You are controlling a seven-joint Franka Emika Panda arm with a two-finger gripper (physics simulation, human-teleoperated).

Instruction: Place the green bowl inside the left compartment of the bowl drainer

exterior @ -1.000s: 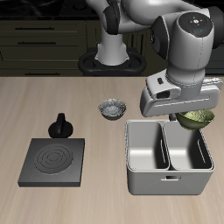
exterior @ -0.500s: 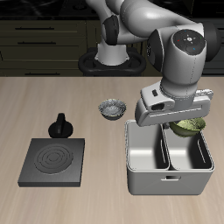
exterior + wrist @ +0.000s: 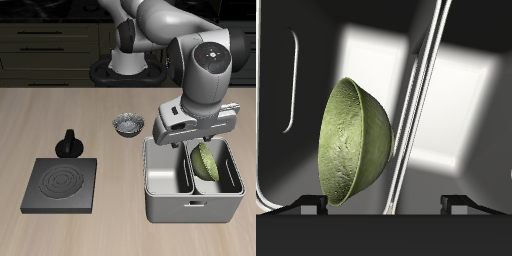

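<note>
The green bowl (image 3: 207,162) stands tilted on its edge inside the right compartment of the bowl drainer (image 3: 190,206), leaning by the middle wall. In the wrist view the green bowl (image 3: 351,145) shows its mottled surface beside the thin divider (image 3: 416,110). My gripper (image 3: 204,138) hangs just above that compartment, open, its fingertips (image 3: 311,205) spread wide with nothing between them. The bowl sits below the fingers and apart from them.
A grey-and-white patterned bowl (image 3: 127,125) rests on the table behind the drainer's other bin. A flat black burner plate (image 3: 60,183) lies near the front edge, with a small black pot (image 3: 69,145) just behind it.
The gripper carried the green bowl from beside the drainer's back corner to over the bin and lowered. The fingers opened and the bowl dropped in, tipping onto its edge.
</note>
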